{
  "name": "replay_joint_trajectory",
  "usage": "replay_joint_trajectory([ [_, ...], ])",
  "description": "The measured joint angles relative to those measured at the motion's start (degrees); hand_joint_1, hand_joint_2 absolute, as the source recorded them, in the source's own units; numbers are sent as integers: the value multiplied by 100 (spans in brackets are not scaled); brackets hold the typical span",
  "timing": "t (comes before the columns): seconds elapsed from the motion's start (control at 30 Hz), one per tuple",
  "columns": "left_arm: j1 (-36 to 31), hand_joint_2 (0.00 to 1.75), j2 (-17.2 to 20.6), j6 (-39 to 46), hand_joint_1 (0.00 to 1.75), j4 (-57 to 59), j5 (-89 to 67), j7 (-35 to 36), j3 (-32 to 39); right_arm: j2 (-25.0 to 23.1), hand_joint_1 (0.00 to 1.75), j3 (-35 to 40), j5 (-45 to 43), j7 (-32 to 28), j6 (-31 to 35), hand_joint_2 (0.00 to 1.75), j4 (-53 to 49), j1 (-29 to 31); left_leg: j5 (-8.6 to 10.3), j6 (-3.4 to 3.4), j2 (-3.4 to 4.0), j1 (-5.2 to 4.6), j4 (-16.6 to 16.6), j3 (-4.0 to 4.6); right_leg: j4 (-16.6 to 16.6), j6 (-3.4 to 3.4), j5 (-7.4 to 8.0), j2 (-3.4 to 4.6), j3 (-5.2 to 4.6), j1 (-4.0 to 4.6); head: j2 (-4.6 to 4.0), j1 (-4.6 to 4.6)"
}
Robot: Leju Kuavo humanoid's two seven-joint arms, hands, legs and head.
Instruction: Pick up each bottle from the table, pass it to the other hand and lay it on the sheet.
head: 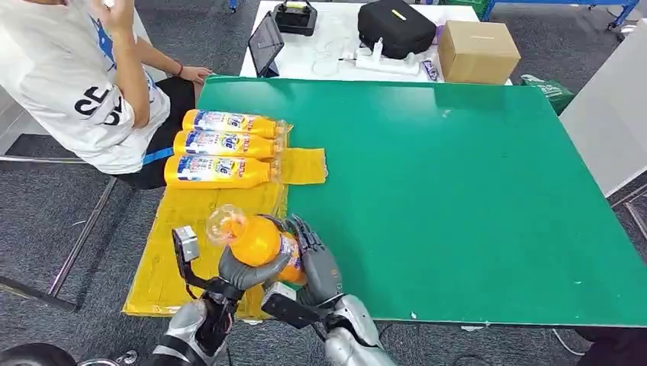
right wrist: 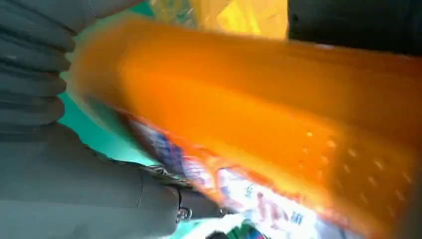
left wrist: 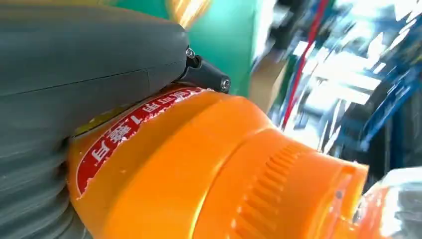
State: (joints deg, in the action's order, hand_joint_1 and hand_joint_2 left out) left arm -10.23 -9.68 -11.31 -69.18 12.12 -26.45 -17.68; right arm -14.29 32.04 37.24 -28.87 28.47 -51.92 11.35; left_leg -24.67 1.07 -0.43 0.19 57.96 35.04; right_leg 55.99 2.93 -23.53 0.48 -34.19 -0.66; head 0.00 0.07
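An orange bottle (head: pixel 255 240) with a clear cap is held above the near end of the yellow sheet (head: pixel 175 252), at the green table's front left. My left hand (head: pixel 240 273) grips it from below, thumb across its body. My right hand (head: pixel 317 263) is open, its fingers straight alongside the labelled side. In the left wrist view the bottle (left wrist: pixel 199 164) lies against the left hand (left wrist: pixel 74 64). The right wrist view shows the bottle (right wrist: pixel 259 109), blurred, against the right hand (right wrist: pixel 74 179). Three more orange bottles (head: pixel 225 142) lie side by side at the sheet's far end.
A person in a white shirt (head: pixel 76 76) sits at the table's far left corner, close to the lying bottles. The green table (head: pixel 458 191) stretches wide to the right. Behind it a white table carries a black bag (head: pixel 397 27), a cardboard box (head: pixel 478 49) and a tablet (head: pixel 265 42).
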Motion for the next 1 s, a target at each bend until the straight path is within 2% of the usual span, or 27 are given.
replay_joint_trajectory([
  [0.27,-517,175,-41,2970,175,-441,-2706,-638,459,203,0,-245,-793,-260,-275,0,-1982,-459,2,0,-2,0,0,0,1,0,1,0,1,0,0,-2],
  [0.33,-692,175,-22,3720,175,-398,-3579,-597,588,223,0,-280,-963,-423,-175,0,-2354,-522,5,-2,-5,1,0,1,2,0,1,-1,2,0,0,-2],
  [0.43,-1087,175,110,4721,175,1,-5418,-163,706,236,0,-321,-1171,-671,205,0,-2875,-599,6,-4,-4,1,0,-1,2,0,1,0,3,0,0,-4],
  [0.57,-1512,175,345,4776,175,884,-7013,508,704,238,0,-474,-1383,-870,746,0,-3567,-757,6,-4,-2,0,0,-3,3,0,1,0,4,0,0,-2],
  [0.67,-1662,175,435,4610,175,1407,-7509,792,651,247,0,-616,-1494,-977,949,0,-4008,-886,6,-4,0,-1,0,-1,2,1,1,0,3,-1,0,0],
  [1.0,-1845,175,579,4540,175,2127,-7710,930,522,295,0,-791,-1556,-1029,1021,0,-4561,-1038,5,-5,-1,0,0,1,2,1,1,0,-1,0,0,-2],
])
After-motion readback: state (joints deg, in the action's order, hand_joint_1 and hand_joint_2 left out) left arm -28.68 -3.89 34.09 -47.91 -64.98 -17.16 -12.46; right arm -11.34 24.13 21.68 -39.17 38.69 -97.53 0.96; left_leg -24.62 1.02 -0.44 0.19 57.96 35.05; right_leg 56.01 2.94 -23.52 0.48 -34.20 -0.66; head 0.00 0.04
